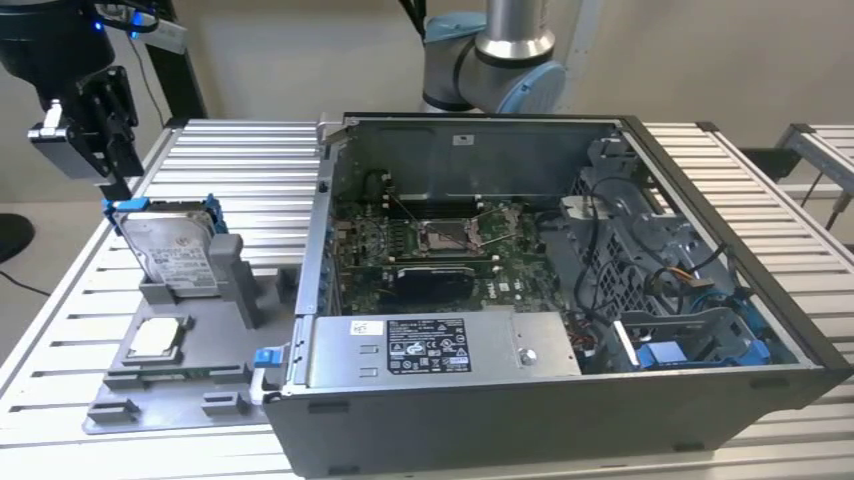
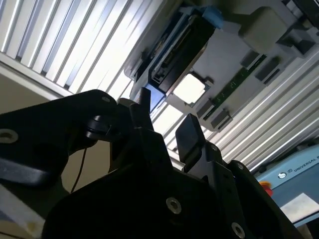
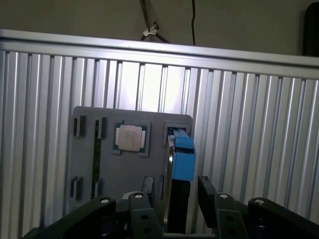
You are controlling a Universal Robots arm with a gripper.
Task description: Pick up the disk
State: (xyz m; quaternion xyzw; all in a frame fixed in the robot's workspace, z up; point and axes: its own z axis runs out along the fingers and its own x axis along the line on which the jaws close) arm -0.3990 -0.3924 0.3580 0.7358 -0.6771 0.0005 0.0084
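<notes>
Over the upright disk [image 1: 174, 248], gripper [image 3: 175, 182] hangs, fingers [image 3: 205, 187] spread.

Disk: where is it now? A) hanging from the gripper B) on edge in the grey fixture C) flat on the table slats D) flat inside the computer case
B: in the exterior view the disk stands on edge in the grey fixture, outside the computer case.

A worktop [image 1: 747, 200] of ribbed silver metal slats is spread across the exterior view. A plain beige wall [image 1: 294, 60] is seen behind it along the upper part of the frame. A pale floor [image 1: 54, 250] is glimpsed at the left edge, and a second table [image 1: 821, 150] at the right edge. Bright light is reflected off the slats in both wrist views.
</notes>
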